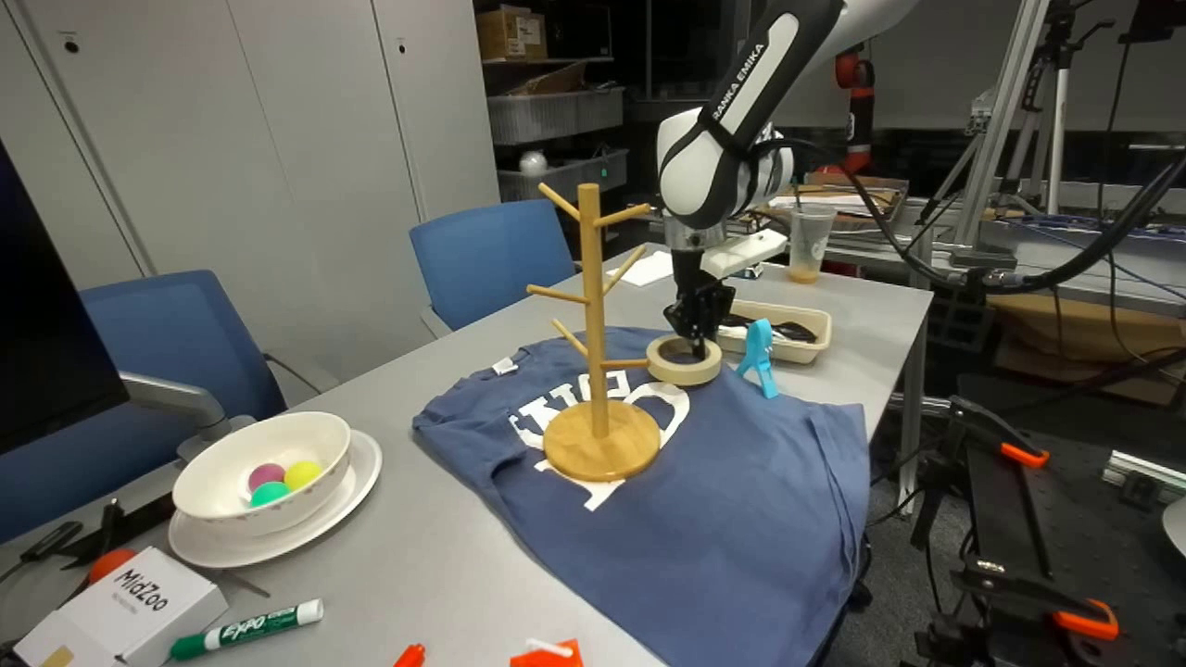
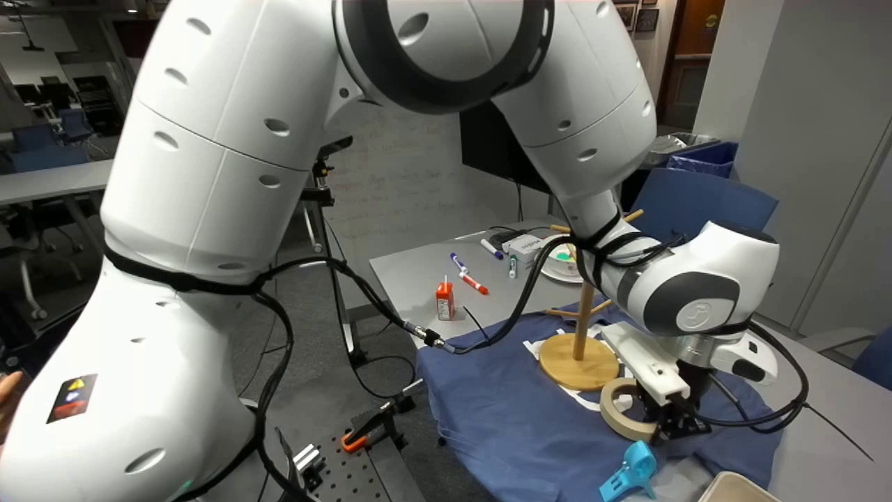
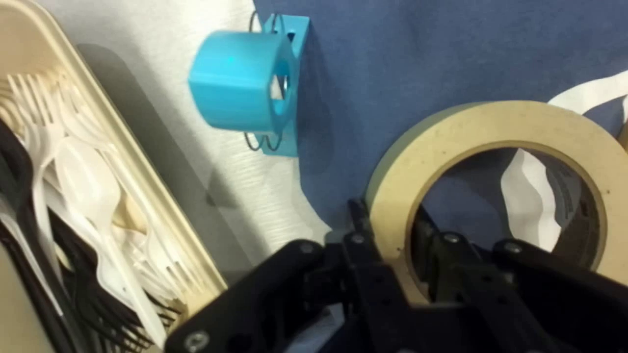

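I see a beige, ring-shaped roll of tape (image 1: 684, 374) beside the light-wood, branched peg stand (image 1: 594, 306), close to the tip of the stand's lowest peg (image 1: 623, 364). The black two-fingered tool (image 3: 392, 220) pinches the ring wall on the side away from the stand: one finger inside the hole, one outside. Most of the roll therefore lies between tool and stand. Its hole axis leans from upright and appears crosswise to the peg; contact between roll and peg cannot be confirmed.
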`<act>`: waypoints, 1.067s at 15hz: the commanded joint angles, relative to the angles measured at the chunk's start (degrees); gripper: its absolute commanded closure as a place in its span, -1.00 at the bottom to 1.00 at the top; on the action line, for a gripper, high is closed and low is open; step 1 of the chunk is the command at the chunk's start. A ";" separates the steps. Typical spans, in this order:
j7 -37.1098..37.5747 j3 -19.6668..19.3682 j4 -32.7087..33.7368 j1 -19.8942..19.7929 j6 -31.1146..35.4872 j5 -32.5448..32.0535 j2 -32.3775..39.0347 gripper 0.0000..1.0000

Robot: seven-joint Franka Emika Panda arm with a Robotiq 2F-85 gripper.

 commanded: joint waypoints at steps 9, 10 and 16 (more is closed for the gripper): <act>-0.25 -0.69 -0.91 -0.13 -7.53 -0.21 -2.97 0.85; -0.40 -0.49 -0.49 -0.23 -8.41 0.04 -2.56 0.92; -0.39 -0.16 0.74 -0.19 -10.42 0.32 -0.87 0.46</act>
